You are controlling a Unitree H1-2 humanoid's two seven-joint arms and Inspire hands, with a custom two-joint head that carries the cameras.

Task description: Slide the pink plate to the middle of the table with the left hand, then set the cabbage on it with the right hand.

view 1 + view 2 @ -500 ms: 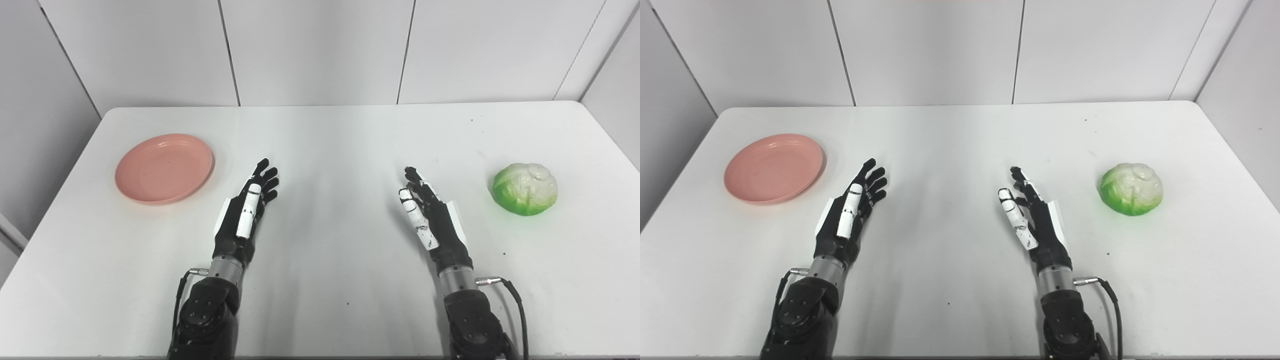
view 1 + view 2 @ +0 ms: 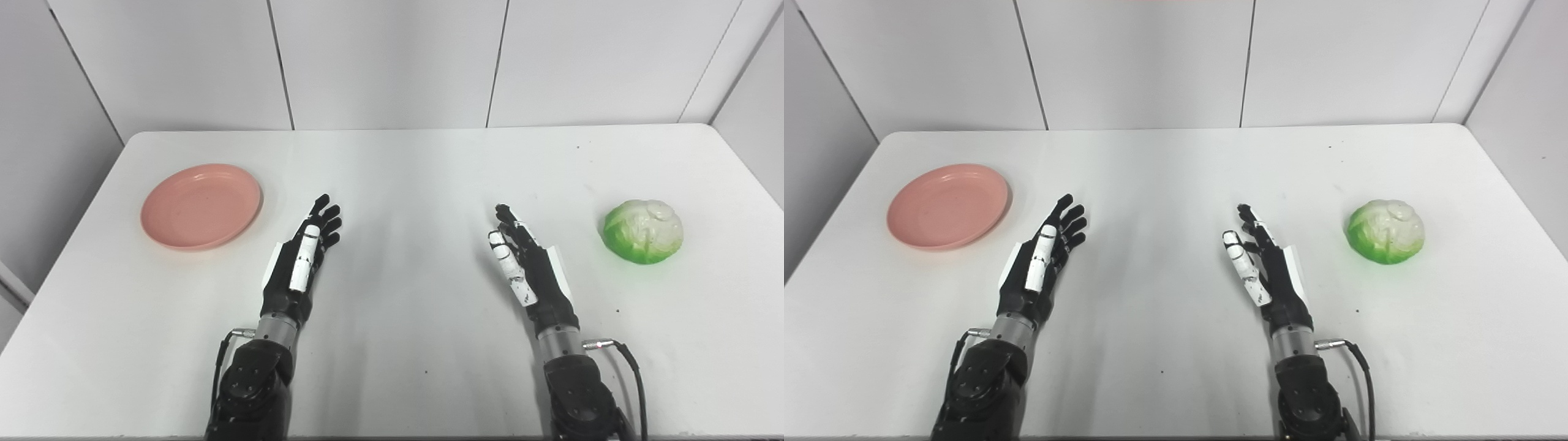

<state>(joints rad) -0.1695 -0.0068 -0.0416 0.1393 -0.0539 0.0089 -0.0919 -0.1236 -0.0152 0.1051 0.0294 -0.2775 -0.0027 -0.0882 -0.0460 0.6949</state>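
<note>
A pink plate (image 2: 201, 205) lies flat and empty on the left side of the white table (image 2: 416, 177). A green and white cabbage (image 2: 643, 231) sits on the right side. My left hand (image 2: 303, 260) is open and empty, on edge, to the right of the plate and apart from it. My right hand (image 2: 527, 266) is open and empty, on edge, to the left of the cabbage and apart from it. Both hands rest near the table's middle, fingers pointing away from me.
The table ends at a white panelled wall (image 2: 392, 61) at the back. Its left and right edges lie close to the plate and the cabbage. A cable (image 2: 634, 367) loops by my right wrist.
</note>
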